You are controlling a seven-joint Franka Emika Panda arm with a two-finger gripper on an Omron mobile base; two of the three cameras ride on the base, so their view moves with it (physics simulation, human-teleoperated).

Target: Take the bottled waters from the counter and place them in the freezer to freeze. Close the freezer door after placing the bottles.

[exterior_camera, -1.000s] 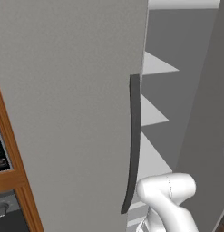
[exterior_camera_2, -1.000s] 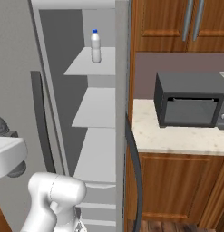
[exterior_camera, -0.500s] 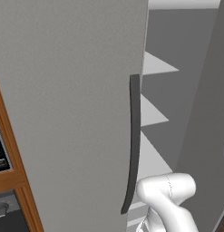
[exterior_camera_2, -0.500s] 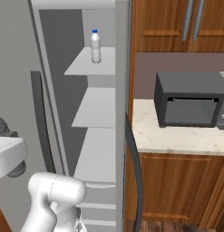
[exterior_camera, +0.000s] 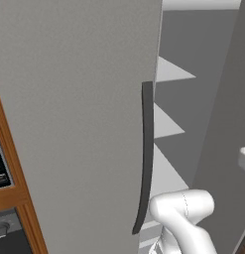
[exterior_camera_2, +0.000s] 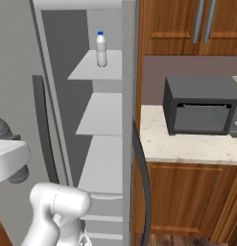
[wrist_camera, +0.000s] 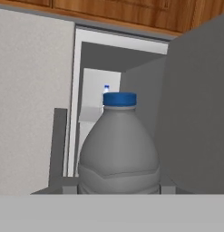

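Smoky grey plastic fills the middle of the hand view: the grey bottle [wrist_camera: 119, 149], blue-capped and round-shouldered, stands upright between the gripper [wrist_camera: 119, 188] fingers, which are closed against its sides low down, one dark tip [wrist_camera: 70, 187] showing at each flank. Beyond it the freezer [wrist_camera: 127, 77] stands open, a tall narrow grey compartment with pale flat shelves. From the left base view, the closed door beside the freezer is a broad matte grey slab with a long dark handle [exterior_camera: 145, 158] curving slightly at its lower end, and the white arm [exterior_camera: 186, 218] bends below it in front of the shelves. In the right base view the clear bottle [exterior_camera_2: 101, 49] stands upright on the top shelf [exterior_camera_2: 98, 67], well back in the compartment. To the right of the fridge, a beige speckled counter [exterior_camera_2: 187, 144] on brown wooden cabinets carries a dark grey boxy microwave [exterior_camera_2: 201, 113], and more wooden cabinets with metal handles hang above it.
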